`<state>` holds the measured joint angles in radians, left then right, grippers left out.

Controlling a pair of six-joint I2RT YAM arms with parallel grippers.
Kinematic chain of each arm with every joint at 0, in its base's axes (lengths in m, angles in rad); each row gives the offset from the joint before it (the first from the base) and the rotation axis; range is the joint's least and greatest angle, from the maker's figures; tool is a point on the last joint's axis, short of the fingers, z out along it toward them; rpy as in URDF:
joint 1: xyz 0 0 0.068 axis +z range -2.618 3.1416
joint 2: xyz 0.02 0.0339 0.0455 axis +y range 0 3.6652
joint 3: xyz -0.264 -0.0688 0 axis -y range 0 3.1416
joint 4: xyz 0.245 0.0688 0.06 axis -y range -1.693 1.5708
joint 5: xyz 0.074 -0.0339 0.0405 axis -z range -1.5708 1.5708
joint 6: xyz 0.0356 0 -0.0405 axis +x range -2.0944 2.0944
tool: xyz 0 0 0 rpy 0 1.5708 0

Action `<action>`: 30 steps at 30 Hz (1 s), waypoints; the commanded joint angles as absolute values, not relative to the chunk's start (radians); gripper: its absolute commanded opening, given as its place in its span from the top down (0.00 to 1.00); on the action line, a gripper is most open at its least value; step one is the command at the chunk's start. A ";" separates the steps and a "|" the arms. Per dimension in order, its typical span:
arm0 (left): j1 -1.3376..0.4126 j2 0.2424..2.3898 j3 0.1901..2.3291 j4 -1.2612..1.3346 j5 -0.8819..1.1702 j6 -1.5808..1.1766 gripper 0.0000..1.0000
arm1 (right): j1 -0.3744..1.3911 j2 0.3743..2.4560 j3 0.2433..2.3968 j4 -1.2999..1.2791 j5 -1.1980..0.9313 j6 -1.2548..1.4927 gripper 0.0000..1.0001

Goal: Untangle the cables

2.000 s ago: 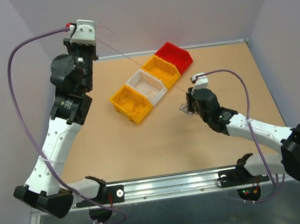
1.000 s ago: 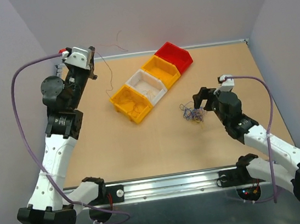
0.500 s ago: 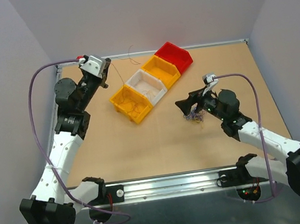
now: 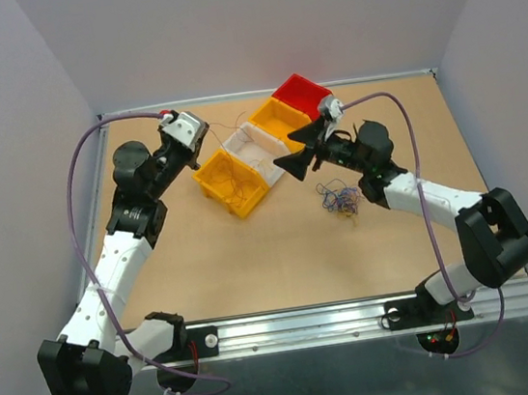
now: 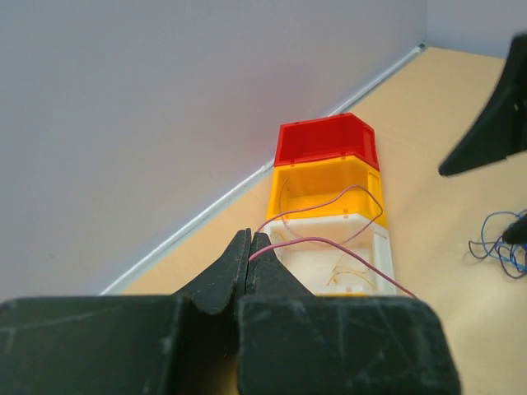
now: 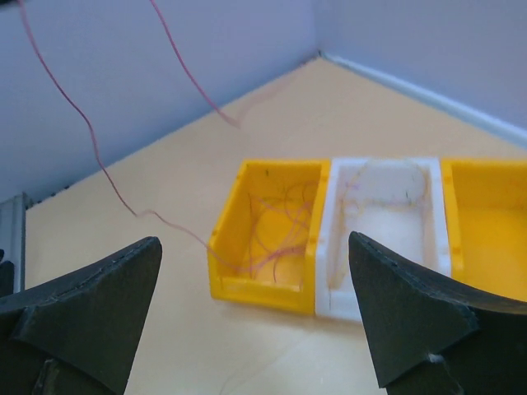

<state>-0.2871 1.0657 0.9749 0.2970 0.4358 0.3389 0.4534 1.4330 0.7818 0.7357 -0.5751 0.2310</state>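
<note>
My left gripper (image 5: 249, 247) is shut on a thin reddish-pink cable (image 5: 321, 239) that loops out over the row of bins. In the top view the left gripper (image 4: 202, 150) sits just left of the near yellow bin (image 4: 230, 184). A small wad of blue, yellow and dark cables (image 4: 339, 199) lies on the table, and its blue loops (image 5: 498, 247) show in the left wrist view. My right gripper (image 4: 294, 150) hovers open above the bins, away from the wad. In its own view the right gripper (image 6: 255, 304) holds nothing and the pink cable (image 6: 90, 148) hangs at the left.
Four bins stand in a diagonal row: the near yellow bin (image 6: 268, 234) holding several reddish wires, a white bin (image 4: 258, 150) with a few pale strands, a second yellow bin (image 4: 283, 122) and a red bin (image 4: 304, 95). Grey walls enclose the table.
The right gripper has left the wad and swung up and left over the bins, jaws wide. The left gripper has come down and right toward the near yellow bin, still pinching the pink cable.
</note>
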 commanded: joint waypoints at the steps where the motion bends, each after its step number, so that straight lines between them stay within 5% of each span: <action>1: -0.299 1.086 0.997 0.261 0.440 0.417 1.00 | 0.477 1.486 0.983 0.856 -0.722 0.215 0.00; 12: -0.310 1.170 1.038 0.179 0.459 0.434 1.00 | 0.512 1.772 1.321 0.795 -0.933 0.253 0.00; 24: -0.321 1.207 1.078 0.112 0.469 0.442 1.00 | 0.661 1.850 1.399 0.512 -0.614 -0.035 0.01; 28: -0.321 1.198 1.077 0.101 0.454 0.445 1.00 | 0.660 1.870 1.402 0.517 -0.635 -0.026 0.29; 30: -0.321 1.200 1.077 0.098 0.442 0.445 1.00 | 0.661 1.871 1.397 0.523 -0.647 -0.015 0.51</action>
